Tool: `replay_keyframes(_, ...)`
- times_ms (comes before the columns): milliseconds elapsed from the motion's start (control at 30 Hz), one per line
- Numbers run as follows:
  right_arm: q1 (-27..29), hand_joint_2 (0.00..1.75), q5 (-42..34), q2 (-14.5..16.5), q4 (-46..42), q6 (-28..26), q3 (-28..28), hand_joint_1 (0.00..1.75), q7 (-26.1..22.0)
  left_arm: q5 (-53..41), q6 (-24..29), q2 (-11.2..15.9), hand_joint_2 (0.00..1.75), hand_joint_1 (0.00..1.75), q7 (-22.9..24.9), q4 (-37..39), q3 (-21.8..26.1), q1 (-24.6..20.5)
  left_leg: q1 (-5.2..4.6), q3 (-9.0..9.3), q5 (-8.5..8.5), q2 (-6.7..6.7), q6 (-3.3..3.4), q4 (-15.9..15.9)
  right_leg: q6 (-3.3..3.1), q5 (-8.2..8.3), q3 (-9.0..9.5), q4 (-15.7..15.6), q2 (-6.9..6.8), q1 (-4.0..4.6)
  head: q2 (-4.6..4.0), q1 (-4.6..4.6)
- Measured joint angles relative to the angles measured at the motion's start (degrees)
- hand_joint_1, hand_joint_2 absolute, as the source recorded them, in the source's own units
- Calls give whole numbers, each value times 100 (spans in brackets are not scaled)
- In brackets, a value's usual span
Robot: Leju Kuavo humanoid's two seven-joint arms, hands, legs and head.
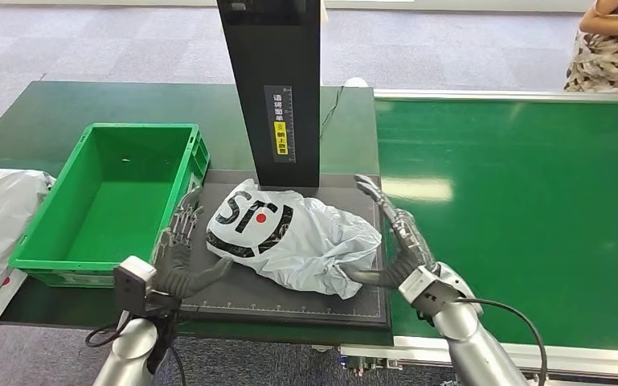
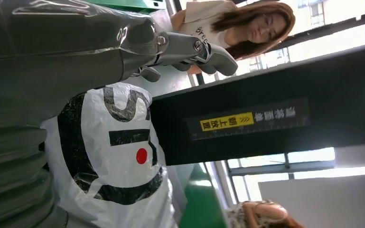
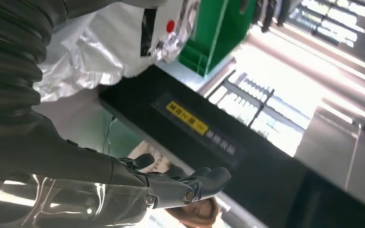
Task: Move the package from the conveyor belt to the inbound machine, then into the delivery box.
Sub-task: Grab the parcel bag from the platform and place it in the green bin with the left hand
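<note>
- Crumpled white plastic mailer package with black lettering and a red dot (image 1: pixel 289 237): lies flat on the dark gridded platform of the inbound machine (image 1: pixel 289 301), just in front of the black upright scanner column (image 1: pixel 277 88). Judged placement: printed face up under the column so it can be read before going on to the box.
- Open green plastic delivery crate (image 1: pixel 104 201): stands just beside the platform on the robot's left, nothing visible inside; evidently positioned as the next stop for the package.
- Green conveyor belt (image 1: pixel 514 209): runs along the platform's right side, its visible surface bare.
- Left hand (image 1: pixel 181 253): sits at the package's left edge between crate and bag, fingers spread and raised, thumb reaching toward the bag; it grips nothing, and actual contact cannot be told.
- Right hand (image 1: pixel 398 241): stands at the package's right end, fingers extended upward and apart, thumb pointing toward the plastic; nothing held.
- Pose, judged: both hands bracket the package from opposite ends, open, while it rests on the platform.
</note>
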Motion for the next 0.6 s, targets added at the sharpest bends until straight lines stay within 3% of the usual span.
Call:
replay_keyframes(167, 348, 175, -50, 235, -478, 144, -696, 0, 151, -1442, 535, 53, 175, 0, 236, 454, -399, -559, 0, 1, 1, -2, 0, 0, 0, 1, 0, 1, -1, 0, 0, -1)
replay_keyframes(333, 459, 175, 32, 493, -832, 338, -1165, 0, 414, -2872, 913, 65, 175, 0, 845, 1288, -934, -1495, 0, 3, 6, -1, -2, 1, -2, 4, 0, 3, 0, 0, 0, -1)
replay_keyframes(500, 572, 175, 161, 671, -1052, 409, -1508, 0, 495, -4328, 1027, -5, 175, 0, 1624, 2240, -1475, -2311, 0, 3, 6, 1, -2, 2, -2, 4, 1, 4, 1, 0, 0, -1)
replay_keyframes(600, 639, 175, 215, 721, -1111, 424, -1656, 0, 489, -4730, 865, -41, 175, 0, 1833, 2717, -1716, -2620, 0, 2, 4, 5, -3, 2, -1, 4, -1, 3, 7, 0, 0, -1)
